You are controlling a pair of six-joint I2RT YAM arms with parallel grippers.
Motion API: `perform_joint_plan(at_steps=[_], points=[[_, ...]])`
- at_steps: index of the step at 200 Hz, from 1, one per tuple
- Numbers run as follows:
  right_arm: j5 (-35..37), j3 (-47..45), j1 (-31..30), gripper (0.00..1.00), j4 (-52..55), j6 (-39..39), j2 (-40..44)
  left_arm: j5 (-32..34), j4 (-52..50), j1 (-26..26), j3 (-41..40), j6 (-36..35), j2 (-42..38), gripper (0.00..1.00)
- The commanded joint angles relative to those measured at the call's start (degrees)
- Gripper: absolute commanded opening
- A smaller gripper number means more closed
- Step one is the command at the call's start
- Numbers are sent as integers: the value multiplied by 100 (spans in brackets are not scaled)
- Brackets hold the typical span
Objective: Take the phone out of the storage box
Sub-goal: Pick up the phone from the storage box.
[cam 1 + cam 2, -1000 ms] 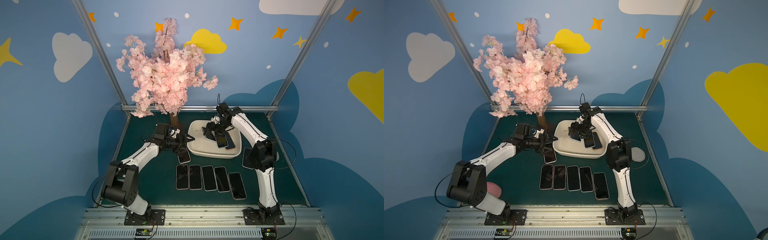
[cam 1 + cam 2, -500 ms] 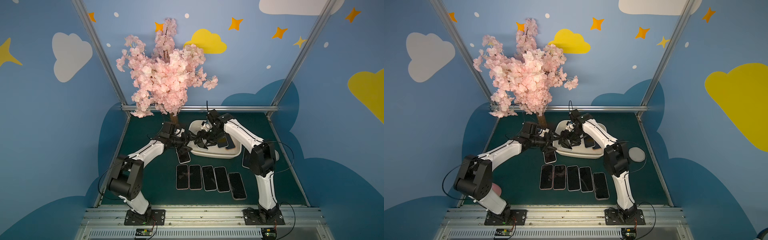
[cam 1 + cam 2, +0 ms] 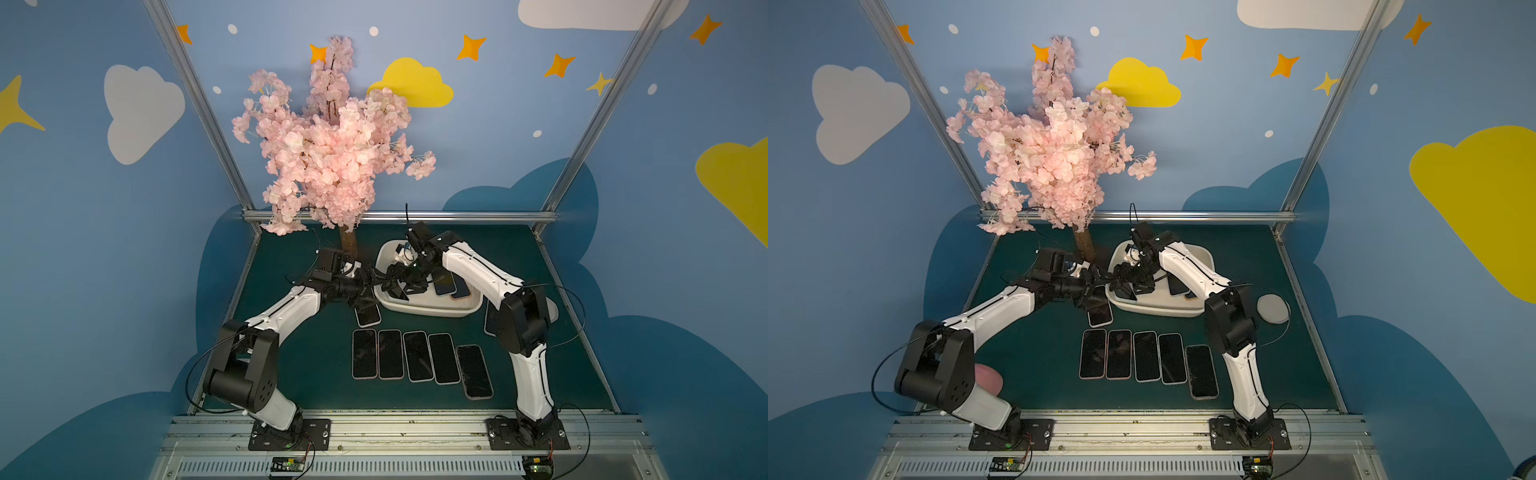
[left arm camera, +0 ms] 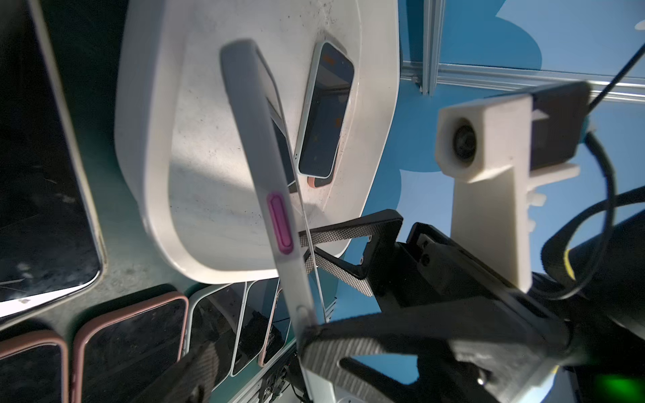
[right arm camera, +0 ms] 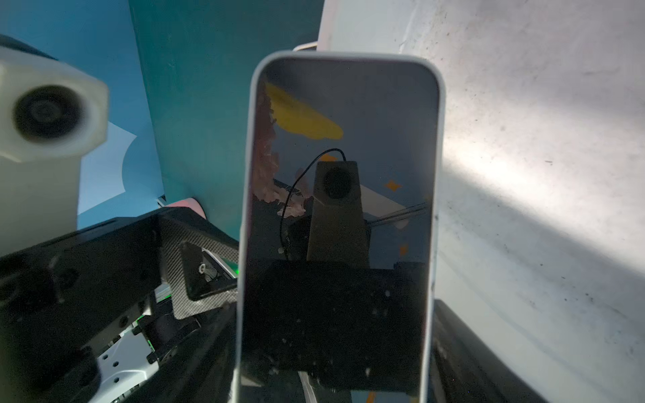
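The cream storage box [image 3: 428, 309] [image 3: 1158, 311] sits at the back middle of the green mat. My right gripper [image 3: 397, 282] [image 5: 335, 349] is shut on a phone [image 5: 342, 195] with a pale grey case, gripping its long edges. It holds that phone [image 3: 400, 292] over the box's left end. My left gripper [image 3: 374, 286] [image 4: 258, 359] stands open around the phone's free end, one finger right beside its edge [image 4: 279, 223]. Two more phones [image 3: 442, 286] [image 4: 324, 111] lie in the box's right part.
Several phones [image 3: 415, 357] lie in a row on the mat in front, with one more [image 3: 368, 316] by the box's left corner. The blossom tree's trunk [image 3: 349, 245] stands just behind my left wrist. A round grey pad [image 3: 1273, 309] lies right of the box.
My right gripper carried the phone from the box's middle to its left end. My left arm has drawn back left to about where it was at first, and its jaws now straddle the phone's end.
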State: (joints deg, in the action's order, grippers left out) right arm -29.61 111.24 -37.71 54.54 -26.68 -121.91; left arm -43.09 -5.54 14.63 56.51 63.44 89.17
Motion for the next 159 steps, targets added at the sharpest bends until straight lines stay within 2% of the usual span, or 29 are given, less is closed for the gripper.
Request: perform_joint_plan(at_steps=[1,90,101,124,159], points=[[-392,-108,-148,65,142,163,515,373,498,-299,-182,441,-139,94],[-538,-64,-289,64,54,101,573,237,512,-334,-133,391,72,91],[-540,-75,-339,64,69,101,572,223,493,-312,-73,364,126,88],[-528,-55,-441,64,63,106,574,205,458,-245,0,334,180,73],[-528,13,-549,64,74,104,524,205,401,-228,26,270,181,66]])
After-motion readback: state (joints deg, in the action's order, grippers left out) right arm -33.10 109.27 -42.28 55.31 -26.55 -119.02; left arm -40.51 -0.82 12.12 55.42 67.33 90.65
